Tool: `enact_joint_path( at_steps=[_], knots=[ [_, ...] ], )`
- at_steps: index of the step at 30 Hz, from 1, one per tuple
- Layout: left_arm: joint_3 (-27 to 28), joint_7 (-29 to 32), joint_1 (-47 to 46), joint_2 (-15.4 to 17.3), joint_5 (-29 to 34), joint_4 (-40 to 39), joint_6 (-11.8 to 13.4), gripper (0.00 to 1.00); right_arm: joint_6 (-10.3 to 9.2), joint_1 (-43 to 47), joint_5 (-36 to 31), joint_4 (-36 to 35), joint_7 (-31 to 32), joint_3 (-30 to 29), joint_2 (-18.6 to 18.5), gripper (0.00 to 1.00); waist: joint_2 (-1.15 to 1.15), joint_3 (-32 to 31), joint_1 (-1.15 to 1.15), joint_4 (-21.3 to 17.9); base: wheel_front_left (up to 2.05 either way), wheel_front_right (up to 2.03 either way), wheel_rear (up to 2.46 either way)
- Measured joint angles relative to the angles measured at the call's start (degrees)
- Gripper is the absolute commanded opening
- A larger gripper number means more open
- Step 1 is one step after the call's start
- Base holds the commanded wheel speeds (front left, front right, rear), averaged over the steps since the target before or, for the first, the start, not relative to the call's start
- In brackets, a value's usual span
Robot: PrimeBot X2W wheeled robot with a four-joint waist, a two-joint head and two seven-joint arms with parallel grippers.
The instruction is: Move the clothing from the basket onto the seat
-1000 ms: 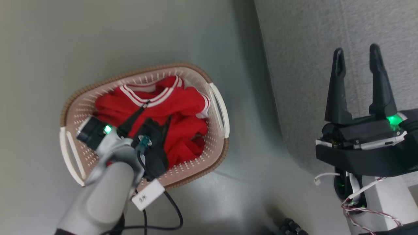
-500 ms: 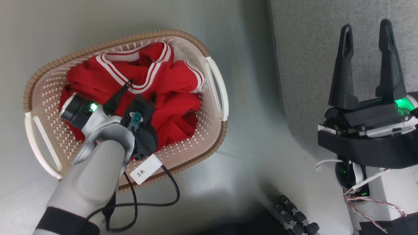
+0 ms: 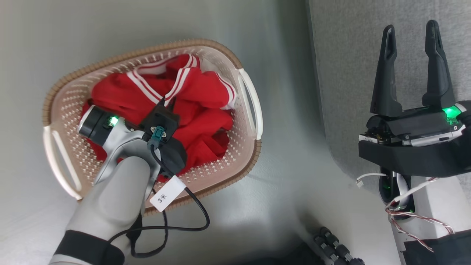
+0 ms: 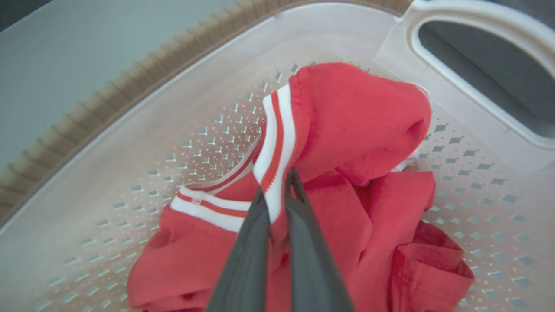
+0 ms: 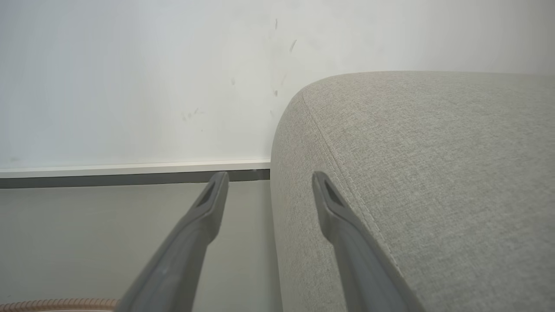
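The cream basket with a brown woven rim stands on the floor and holds the red clothing. My left gripper reaches down into it. In the left wrist view the left gripper is shut on a white-striped band of the clothing, with the basket wall behind. My right gripper is open and empty over the grey seat. In the right wrist view the right gripper hovers at the rounded corner of the seat.
The pale floor runs between basket and seat. A black cable with a white tag hangs from my left arm over the basket's near rim. A white wall with a baseboard stands behind the seat.
The left gripper has shut on the striped band of the red clothing; it stood open before. The head camera has shifted. The right gripper stays open.
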Motion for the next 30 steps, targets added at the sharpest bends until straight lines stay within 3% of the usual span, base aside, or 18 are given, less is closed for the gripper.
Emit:
enact_joint_path(
  at_steps=[4,13,30],
  knots=[
    [0.33,-1.46,0.30,-0.86,-1.93,0.56,-0.18,0.00,0.14,0.02,-0.09,2.09,0.00,-0.26,-0.04,1.00,0.00,-1.91,0.00,0.74,0.00,0.00,0.00],
    [0.21,-2.45,3.09,-1.83,-5.50,-0.60,-3.14,0.00,1.02,0.73,-0.09,8.39,0.00,-1.32,-0.10,1.00,0.00,-8.80,0.00,3.12,0.00,0.00,0.00],
    [-0.55,-2.46,3.44,-2.42,-10.02,-11.72,-5.63,0.00,3.04,4.31,0.04,18.60,0.01,-2.27,-0.20,1.00,-0.01,-22.69,0.00,8.37,0.00,0.00,0.00]
  ],
)
